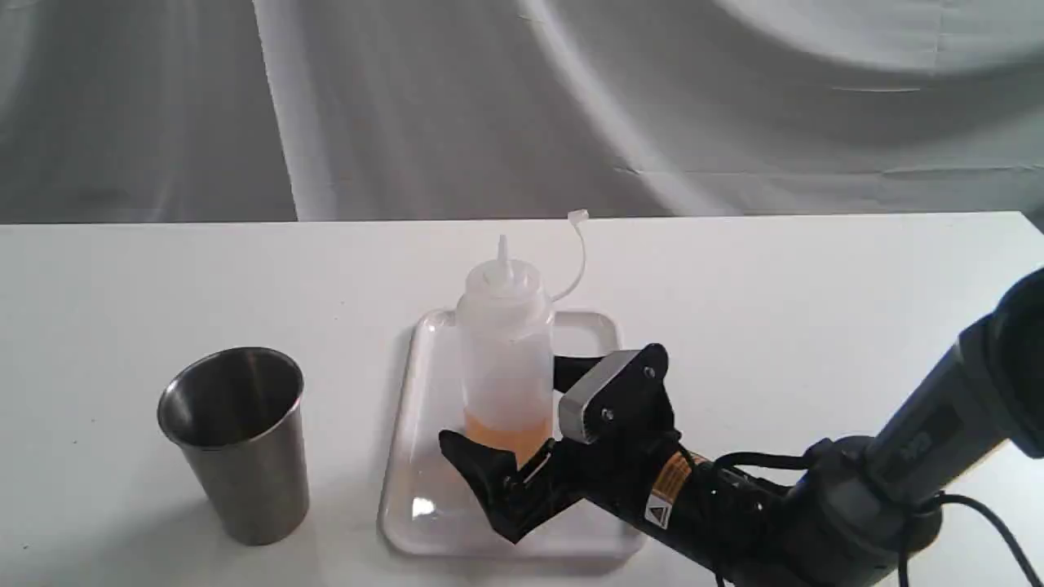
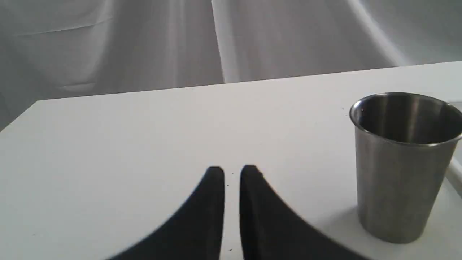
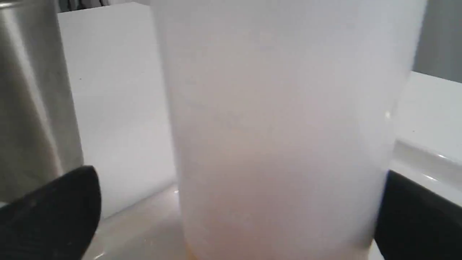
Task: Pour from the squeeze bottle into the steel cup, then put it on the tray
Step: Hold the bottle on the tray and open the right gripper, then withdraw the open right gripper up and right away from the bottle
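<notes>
The squeeze bottle (image 1: 506, 359) stands upright on the white tray (image 1: 405, 456), with amber liquid at its bottom and its cap strap curling up to the right. My right gripper (image 1: 522, 424) is open around the bottle's lower part, one finger on each side. In the right wrist view the bottle (image 3: 281, 126) fills the frame; one fingertip (image 3: 54, 213) stands clear of it and the other sits at its edge. The steel cup (image 1: 232, 440) stands upright on the table, left of the tray. My left gripper (image 2: 232, 177) hovers well above bare table beside the cup (image 2: 404, 162), its fingers nearly together and empty.
The white table (image 1: 775, 277) runs back to a grey cloth backdrop. The right arm (image 1: 897, 481) reaches in from the lower right, with a cable behind it. A tray rim (image 3: 426, 159) shows past the bottle in the right wrist view.
</notes>
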You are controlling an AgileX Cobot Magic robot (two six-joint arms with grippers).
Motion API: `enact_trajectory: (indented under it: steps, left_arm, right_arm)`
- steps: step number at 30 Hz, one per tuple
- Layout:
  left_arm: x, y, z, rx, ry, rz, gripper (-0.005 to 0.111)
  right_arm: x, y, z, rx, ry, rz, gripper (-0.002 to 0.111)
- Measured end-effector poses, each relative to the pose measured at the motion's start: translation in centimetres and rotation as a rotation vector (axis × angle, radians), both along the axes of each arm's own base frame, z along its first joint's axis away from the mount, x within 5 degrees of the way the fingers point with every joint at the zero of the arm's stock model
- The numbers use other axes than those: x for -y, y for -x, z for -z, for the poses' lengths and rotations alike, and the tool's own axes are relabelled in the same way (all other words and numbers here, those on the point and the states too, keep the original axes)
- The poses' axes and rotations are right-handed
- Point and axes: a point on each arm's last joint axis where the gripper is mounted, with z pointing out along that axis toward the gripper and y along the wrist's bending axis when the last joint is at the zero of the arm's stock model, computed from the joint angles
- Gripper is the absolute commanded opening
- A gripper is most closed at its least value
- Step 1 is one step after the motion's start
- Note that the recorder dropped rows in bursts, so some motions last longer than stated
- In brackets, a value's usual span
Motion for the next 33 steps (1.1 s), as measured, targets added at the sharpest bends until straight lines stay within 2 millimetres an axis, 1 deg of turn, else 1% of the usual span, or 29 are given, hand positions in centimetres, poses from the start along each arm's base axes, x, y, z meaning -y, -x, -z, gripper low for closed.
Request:
enact_trajectory:
  steps: [8, 18, 23, 33]
  left_arm:
    - [0.0, 0.0, 0.0, 0.0, 0.0, 0.0, 0.008]
    - [0.0, 0.0, 0.0, 0.0, 0.0, 0.0, 0.008]
    - [0.0, 0.0, 0.0, 0.0, 0.0, 0.0, 0.008]
    - [0.0, 0.0, 0.0, 0.0, 0.0, 0.0, 0.008]
  right_arm:
    - [0.8, 1.3, -0.7, -0.011, 0.016, 0.021, 0.1]
    - [2.0, 3.1, -3.2, 0.0, 0.002, 0.071, 0.1]
    - [2.6, 4.5, -5.1, 0.029, 0.01, 0.077, 0.1]
    - [3.2, 6.2, -10.5, 0.138, -0.005, 0.079, 0.1]
